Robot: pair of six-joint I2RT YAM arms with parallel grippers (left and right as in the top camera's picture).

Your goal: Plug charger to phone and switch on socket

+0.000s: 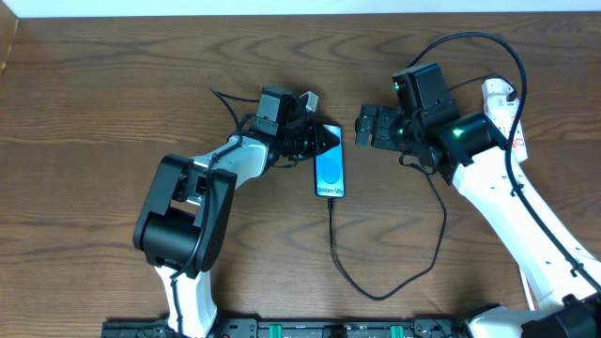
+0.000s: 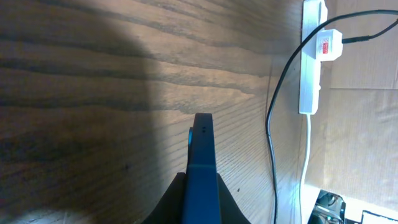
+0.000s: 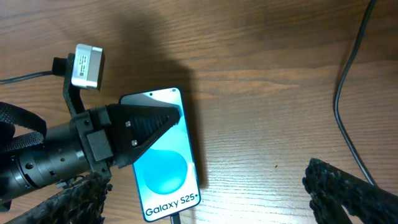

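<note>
L tool [image 1: 322,139] clamped on phone [image 1: 331,174] top end; R tool [image 1: 364,125] jaws apart, just rt of phone.

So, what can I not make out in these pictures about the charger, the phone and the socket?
Whether the tip of the charger sits in the phone: the right wrist view cuts it off at the bottom edge, and overhead it is too small.
The switches of the socket: too small in the left wrist view; overhead the right arm hides most of it.
Part of the phone's screen: the left jaws cover it in the right wrist view.
</note>
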